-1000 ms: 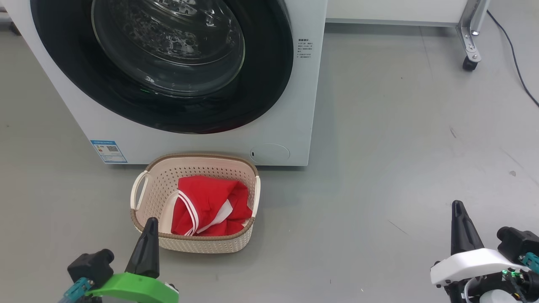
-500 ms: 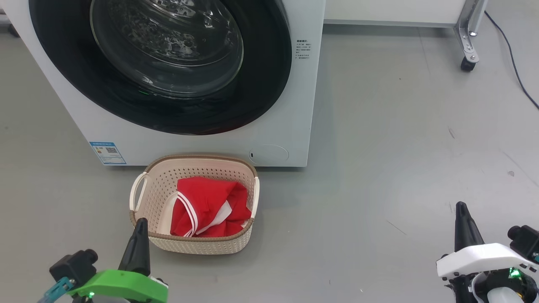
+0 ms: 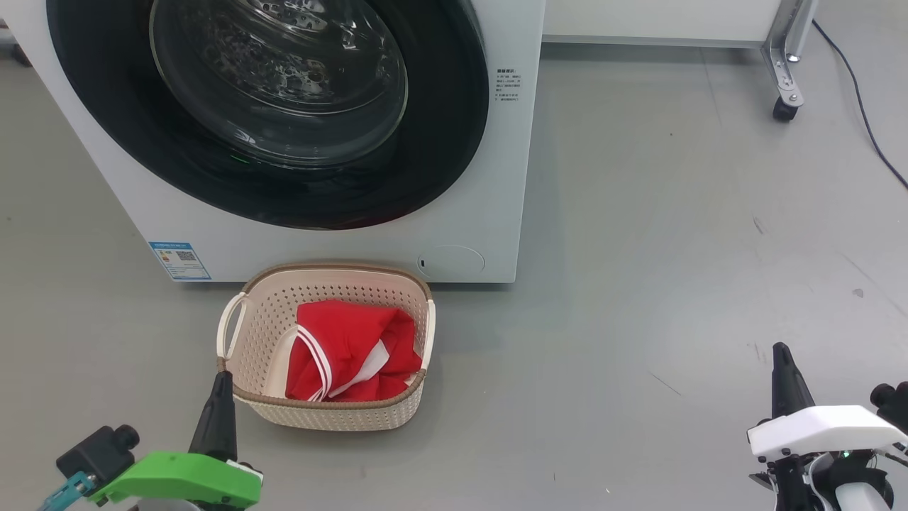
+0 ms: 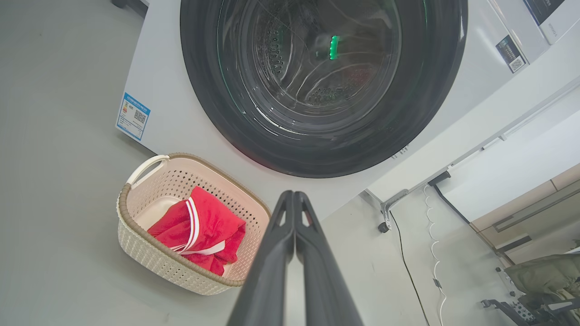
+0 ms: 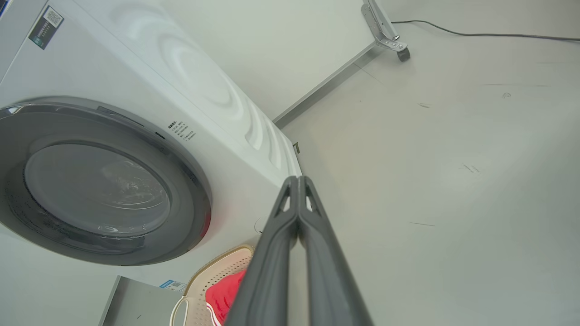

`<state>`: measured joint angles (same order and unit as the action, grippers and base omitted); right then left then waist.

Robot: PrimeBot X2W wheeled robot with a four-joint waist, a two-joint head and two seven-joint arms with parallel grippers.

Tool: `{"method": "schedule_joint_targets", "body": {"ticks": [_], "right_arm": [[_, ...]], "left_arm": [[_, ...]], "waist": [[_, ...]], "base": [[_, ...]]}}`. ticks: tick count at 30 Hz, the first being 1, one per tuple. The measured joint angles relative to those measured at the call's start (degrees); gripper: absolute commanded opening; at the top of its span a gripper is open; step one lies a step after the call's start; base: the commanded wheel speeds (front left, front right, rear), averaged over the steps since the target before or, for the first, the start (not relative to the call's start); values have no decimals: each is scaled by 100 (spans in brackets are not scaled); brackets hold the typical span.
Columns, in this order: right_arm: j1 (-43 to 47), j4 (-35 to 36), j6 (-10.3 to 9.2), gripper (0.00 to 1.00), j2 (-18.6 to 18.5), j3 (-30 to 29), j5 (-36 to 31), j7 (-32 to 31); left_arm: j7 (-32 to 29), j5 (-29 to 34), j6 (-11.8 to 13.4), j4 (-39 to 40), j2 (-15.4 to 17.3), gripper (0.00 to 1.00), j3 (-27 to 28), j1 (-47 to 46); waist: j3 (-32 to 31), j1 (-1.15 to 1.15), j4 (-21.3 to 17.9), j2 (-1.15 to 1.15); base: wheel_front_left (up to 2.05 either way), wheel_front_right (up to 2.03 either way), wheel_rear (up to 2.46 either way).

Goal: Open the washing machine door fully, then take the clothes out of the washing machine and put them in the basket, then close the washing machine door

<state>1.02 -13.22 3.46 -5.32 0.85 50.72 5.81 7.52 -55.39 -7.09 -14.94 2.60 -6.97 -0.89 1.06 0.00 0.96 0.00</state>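
Well, the washing machine (image 3: 319, 245) takes up the upper left of the head view, and the washing machine door (image 3: 440, 142) lies flat against its white front, the glossy black rim ringing the clear glass bowl. A small blue label (image 3: 179, 260) sits at the washer's lower left corner. Just below the machine, on the grey floor (image 3: 638, 248), stands the basket (image 3: 333, 272), its far rim close to the washer's base. The clothes (image 3: 347, 348) lie bunched inside it, red with white striped trim, toward the right half of the basket.

At the lower left of that frame the left gripper (image 3: 220, 377) points up, its tip just beside the basket's near left corner; I cannot tell if it touches the rim. From the left wrist view its 2 dark fingers are pressed together along their tips, with no gap and no load. At the lower right the right gripper (image 3: 781, 349) stands over bare floor, well apart from the basket, and the right wrist view shows its 2 fingers likewise closed tip to tip, empty. A wheeled metal leg (image 3: 784, 71) and a black cable (image 3: 862, 106) sit at the upper right.
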Motion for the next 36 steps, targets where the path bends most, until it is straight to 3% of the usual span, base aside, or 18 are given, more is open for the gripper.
{"method": "schedule_joint_targets", "body": {"ticks": [36], "right_arm": [[-243, -148, 202, 0, 179, -487, 2352, -678]], "left_arm": [[-644, -2242, 0, -18, 70, 0, 456, -43]], "waist": [[-53, 0, -57, 0]], "base": [[0, 0, 0]]}}
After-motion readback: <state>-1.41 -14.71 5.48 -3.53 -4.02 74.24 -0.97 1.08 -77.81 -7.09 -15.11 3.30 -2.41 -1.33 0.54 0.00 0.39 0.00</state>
